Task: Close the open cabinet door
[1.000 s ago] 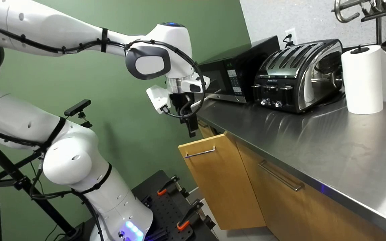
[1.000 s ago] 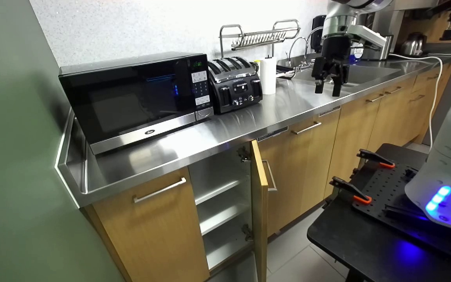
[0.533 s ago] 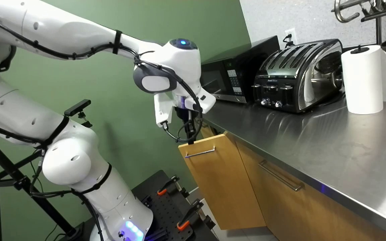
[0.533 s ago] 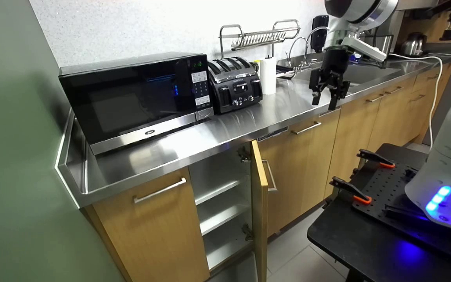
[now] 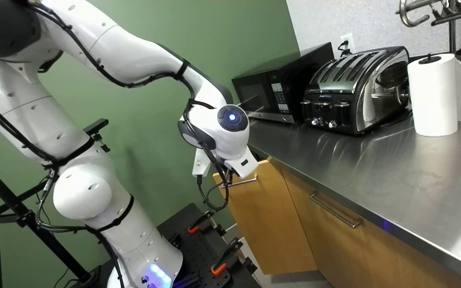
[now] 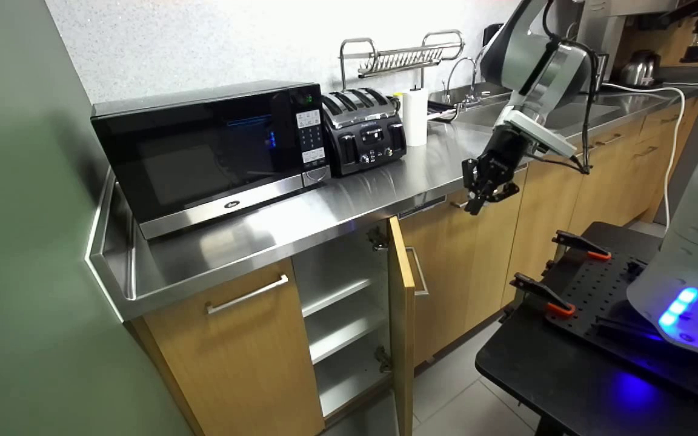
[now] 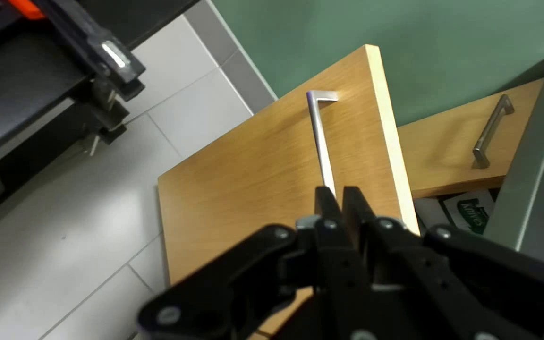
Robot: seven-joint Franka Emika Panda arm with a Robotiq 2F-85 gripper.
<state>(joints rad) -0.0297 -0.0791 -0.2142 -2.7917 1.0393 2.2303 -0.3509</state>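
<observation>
The cabinet door point(image 6: 402, 339) stands swung out, showing the shelves inside the cabinet. In the wrist view its light-brown outer face point(image 7: 253, 179) lies beyond my gripper point(image 7: 337, 191). The door's metal handle point(image 7: 319, 127) runs up to the fingertips and passes behind them; contact cannot be made out. My fingers are brought together with only a slim gap, and nothing is held in it. In an exterior view the gripper point(image 6: 475, 206) hangs tilted on the handle side of the door, higher than the handle point(image 6: 418, 272). Another exterior view has the wrist covering part of the door point(image 5: 270, 224).
The steel counter point(image 6: 246, 236) overhangs the cabinets, carrying a microwave point(image 6: 203, 151), a toaster point(image 6: 364, 130) and a paper roll point(image 6: 415, 118). Flush cabinet fronts flank the opening, both with handles. Below is the black table point(image 6: 525, 363) with clamps point(image 6: 540, 293).
My gripper has come down toward the door's handle side and tilted over. Its fingers, spread apart before, have come together. The door has stayed where it was.
</observation>
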